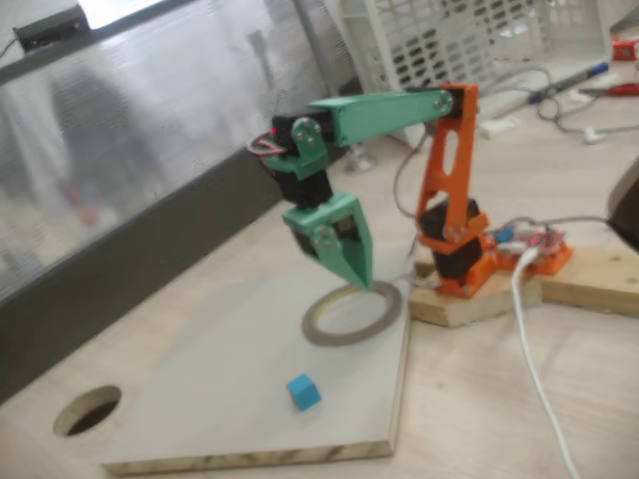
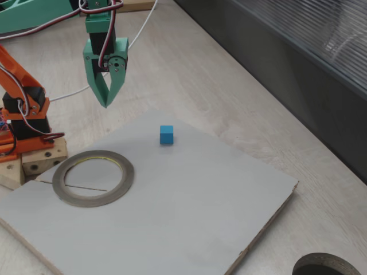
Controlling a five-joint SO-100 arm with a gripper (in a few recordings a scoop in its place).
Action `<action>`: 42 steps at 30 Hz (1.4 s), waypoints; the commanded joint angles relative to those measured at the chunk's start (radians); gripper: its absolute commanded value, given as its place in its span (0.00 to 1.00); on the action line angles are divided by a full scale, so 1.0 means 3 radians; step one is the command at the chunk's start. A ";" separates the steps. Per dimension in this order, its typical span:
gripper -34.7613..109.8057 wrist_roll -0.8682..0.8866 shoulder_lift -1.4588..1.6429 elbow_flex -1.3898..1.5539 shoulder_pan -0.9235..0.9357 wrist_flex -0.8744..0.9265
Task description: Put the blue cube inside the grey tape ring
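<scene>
Hanging with my claw (image 2: 105, 103) pinched closed on nothing, I leave the cube (image 2: 166, 135) free on the board (image 2: 189, 212), well apart from the tape ring (image 2: 93, 177), ready to grab.

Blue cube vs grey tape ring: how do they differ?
The blue cube is small, solid and bright; the grey tape ring is far wider, flat, hollow and dull, with a yellowish inner rim. Both lie on the pale board, apart, neither held by the pincer.
</scene>
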 commanded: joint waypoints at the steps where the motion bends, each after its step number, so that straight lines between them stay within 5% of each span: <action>1: 0.25 0.0046 0.0056 -0.0061 -0.0077 -0.0005; 18: 0.25 0.0046 0.0041 -0.0118 -0.0102 -0.0061; 29: 0.24 0.0051 -0.0557 -0.0164 -0.0072 -0.1263; 42: 0.25 0.0051 -0.1268 -0.1120 -0.0072 -0.0793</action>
